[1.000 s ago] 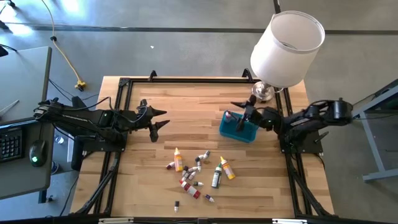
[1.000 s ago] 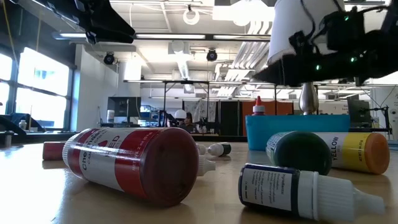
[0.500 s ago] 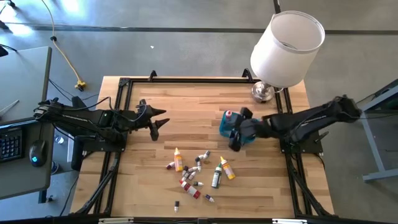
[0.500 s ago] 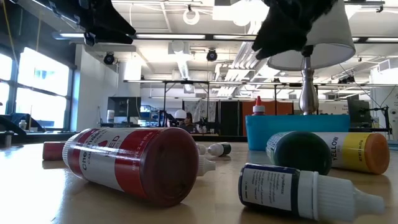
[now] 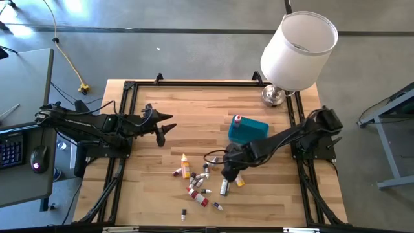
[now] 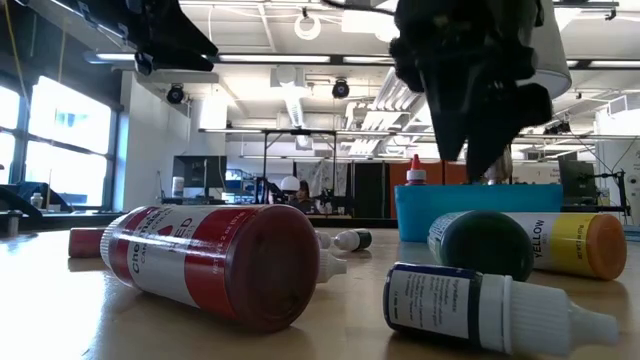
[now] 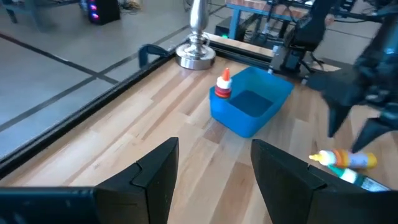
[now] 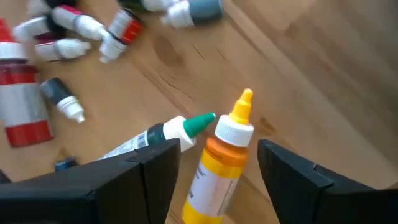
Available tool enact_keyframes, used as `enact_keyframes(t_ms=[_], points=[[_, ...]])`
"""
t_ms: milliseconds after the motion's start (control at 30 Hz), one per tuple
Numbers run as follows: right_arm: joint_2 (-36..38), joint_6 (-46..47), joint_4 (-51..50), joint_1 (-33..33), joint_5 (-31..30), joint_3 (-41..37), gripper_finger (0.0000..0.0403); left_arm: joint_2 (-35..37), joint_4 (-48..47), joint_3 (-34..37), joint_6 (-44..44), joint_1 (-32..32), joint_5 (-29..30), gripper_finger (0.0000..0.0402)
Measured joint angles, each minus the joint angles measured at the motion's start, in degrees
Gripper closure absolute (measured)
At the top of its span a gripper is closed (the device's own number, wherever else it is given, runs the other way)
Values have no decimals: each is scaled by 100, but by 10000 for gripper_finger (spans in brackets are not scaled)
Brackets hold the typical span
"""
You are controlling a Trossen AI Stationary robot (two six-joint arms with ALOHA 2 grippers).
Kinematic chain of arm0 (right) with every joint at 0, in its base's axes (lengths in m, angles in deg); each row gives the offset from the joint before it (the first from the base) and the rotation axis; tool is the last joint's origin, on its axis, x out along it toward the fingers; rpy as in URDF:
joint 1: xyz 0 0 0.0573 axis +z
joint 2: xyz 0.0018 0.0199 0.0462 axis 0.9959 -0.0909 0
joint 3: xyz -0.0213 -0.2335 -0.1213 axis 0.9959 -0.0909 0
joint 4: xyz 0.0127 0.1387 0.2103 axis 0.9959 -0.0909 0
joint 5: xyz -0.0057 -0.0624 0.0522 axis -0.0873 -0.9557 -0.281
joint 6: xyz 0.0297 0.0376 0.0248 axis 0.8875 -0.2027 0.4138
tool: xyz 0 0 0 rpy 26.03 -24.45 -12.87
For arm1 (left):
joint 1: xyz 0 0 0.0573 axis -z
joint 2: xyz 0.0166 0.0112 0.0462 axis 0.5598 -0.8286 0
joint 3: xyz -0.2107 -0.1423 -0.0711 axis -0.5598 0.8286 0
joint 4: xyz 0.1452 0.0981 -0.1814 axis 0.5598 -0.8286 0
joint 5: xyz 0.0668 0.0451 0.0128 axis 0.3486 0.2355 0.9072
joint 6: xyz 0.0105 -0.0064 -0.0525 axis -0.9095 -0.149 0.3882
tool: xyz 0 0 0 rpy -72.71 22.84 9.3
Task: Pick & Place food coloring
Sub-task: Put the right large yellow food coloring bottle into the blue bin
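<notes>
Several small food coloring bottles (image 5: 197, 181) lie in a loose heap on the wooden table's near middle. One red-capped bottle (image 5: 237, 120) stands in a corner of the teal bin (image 5: 251, 131). My right gripper (image 5: 228, 173) hangs open, pointing down, just over a lying yellow bottle (image 8: 217, 162) and a green-tipped bottle (image 8: 158, 138). Its fingers stand on either side of the yellow bottle's neck without touching it. My left gripper (image 5: 169, 124) waits open above the table's left part, pointing toward the bin.
A lamp with a white shade (image 5: 299, 46) and a metal foot (image 5: 273, 96) stands at the far right corner, beyond the bin. A black frame (image 5: 123, 129) runs round the table. In the low view a big red bottle (image 6: 215, 262) lies nearest.
My right gripper has swung away from the bin toward the table's near edge and left. It has tipped from nearly level to pointing down and now hangs over the yellow bottle in the heap, still open. The bottles have not moved.
</notes>
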Motion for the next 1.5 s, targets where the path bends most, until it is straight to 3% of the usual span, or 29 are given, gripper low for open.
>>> enact_keyframes(t_ms=[500,667,833,1067,1167,1500], points=[[-605,229,-37,-2,56,4,195,1,-31,0,-73,0,-284,204],[-798,-109,-32,-38,1,2,201,-1,-35,0,-75,0,-281,204],[-806,-267,-33,-161,-90,2,254,-1,-38,0,-75,0,-281,204],[-719,-536,-12,-324,502,-2,370,1,-37,0,-77,0,-279,204],[-529,-626,61,-339,559,4,395,0,-35,0,-76,0,-279,204],[-15,-1660,34,-326,352,4,316,-1,-38,0,-77,0,-277,204]])
